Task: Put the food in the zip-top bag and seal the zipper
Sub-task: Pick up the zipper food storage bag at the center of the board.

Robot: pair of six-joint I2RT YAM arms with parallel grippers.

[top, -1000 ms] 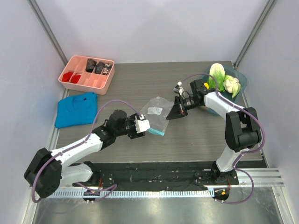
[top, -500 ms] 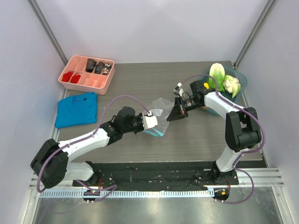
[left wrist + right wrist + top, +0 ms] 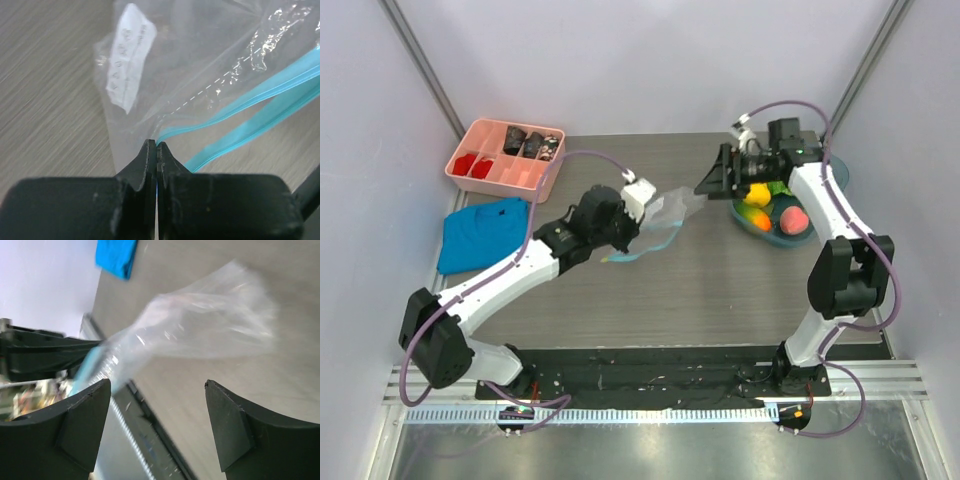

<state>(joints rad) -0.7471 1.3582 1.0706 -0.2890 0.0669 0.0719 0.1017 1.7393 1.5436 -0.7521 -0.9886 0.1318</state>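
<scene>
The zip-top bag (image 3: pixel 670 212) is clear and crinkly and hangs from my left gripper (image 3: pixel 630 235) mid-table. In the left wrist view my left gripper (image 3: pixel 156 144) is shut on the bag's mouth edge, where the light-blue zipper (image 3: pixel 250 97) begins; its two strips run apart. The bag's white label (image 3: pixel 127 55) faces the camera. My right gripper (image 3: pixel 708 182) stands open and empty beside the teal bowl (image 3: pixel 817 232), a little right of the bag (image 3: pixel 200 325). The food in the bowl shows as yellow (image 3: pixel 757 195), orange (image 3: pixel 761 216) and red (image 3: pixel 796 216) fruits. My right arm covers the cabbage.
A pink divided tray (image 3: pixel 525 178) with small dark and red pieces stands at the back left. A blue folded cloth (image 3: pixel 483 232) lies in front of it. Grey walls close in both sides.
My left gripper has shut on the bag's mouth edge and carried it up and to the right. My right gripper has let go of the bag, opened and drawn back to the bowl.
</scene>
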